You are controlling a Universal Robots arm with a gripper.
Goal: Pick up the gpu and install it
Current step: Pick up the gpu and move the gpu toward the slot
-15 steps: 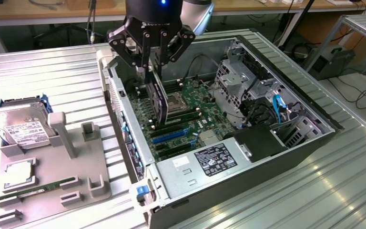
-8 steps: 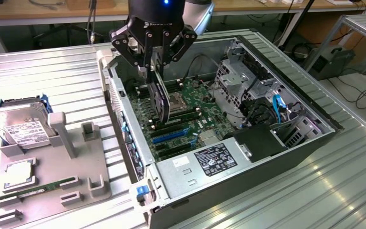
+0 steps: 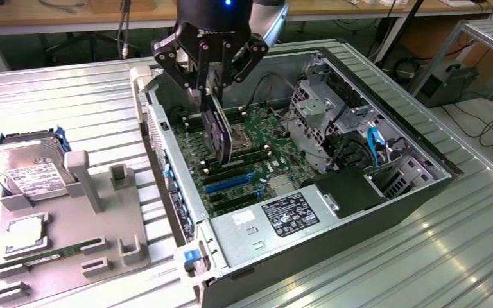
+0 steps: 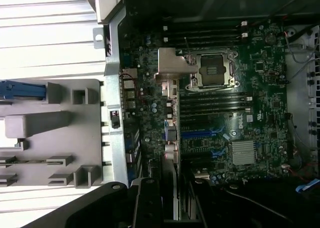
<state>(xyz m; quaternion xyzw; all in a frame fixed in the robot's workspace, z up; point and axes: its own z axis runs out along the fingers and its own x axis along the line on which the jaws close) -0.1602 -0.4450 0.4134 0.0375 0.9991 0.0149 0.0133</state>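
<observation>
The gripper (image 3: 208, 90) is clamped on the gpu (image 3: 223, 131), holding it on edge. The card hangs inside the open computer case (image 3: 332, 250), over the motherboard (image 3: 268, 144).

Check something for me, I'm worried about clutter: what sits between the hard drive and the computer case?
In the exterior view, a tall upright post and a low U-shaped slot of the grey holder stand between the hard drive and the computer case.
</observation>
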